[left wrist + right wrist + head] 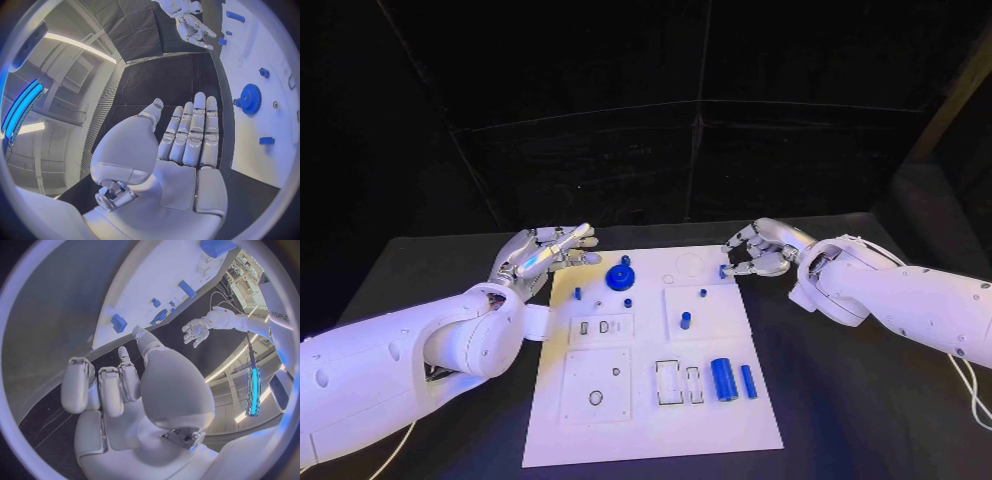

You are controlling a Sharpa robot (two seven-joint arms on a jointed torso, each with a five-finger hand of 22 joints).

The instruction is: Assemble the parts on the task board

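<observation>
The task board (pixel 653 400) lies flat in the middle of the black bench (pixel 848 400), its long side running away from the robot. On its far half a blue gear (pixel 620 278) stands left of centre, with a small blue peg (pixel 627 302) just nearer and another small blue piece (pixel 577 294) close to the left rim. A short blue pin (pixel 685 320) sits on a raised square plate near the centre. On the near half two blue cylinders lie side by side, the thick cylinder (pixel 723 379) next to the thin cylinder (pixel 749 381), just right of a pair of dark-outlined slots (pixel 679 382). A square plate with round holes (pixel 597 385) occupies the near left part.

The left robot hand (pixel 548 252) hovers at the board's far left corner, fingers stretched out straight and together, released and holding nothing; the gear is near its fingertips but apart from them. The right robot hand (pixel 759 252) is at the board's far right corner with fingers curled inward; a small blue part (pixel 724 270) lies just at its fingertips, and whether it is pinched cannot be told.

Behind the bench hangs a dark curtain (pixel 689 120).
</observation>
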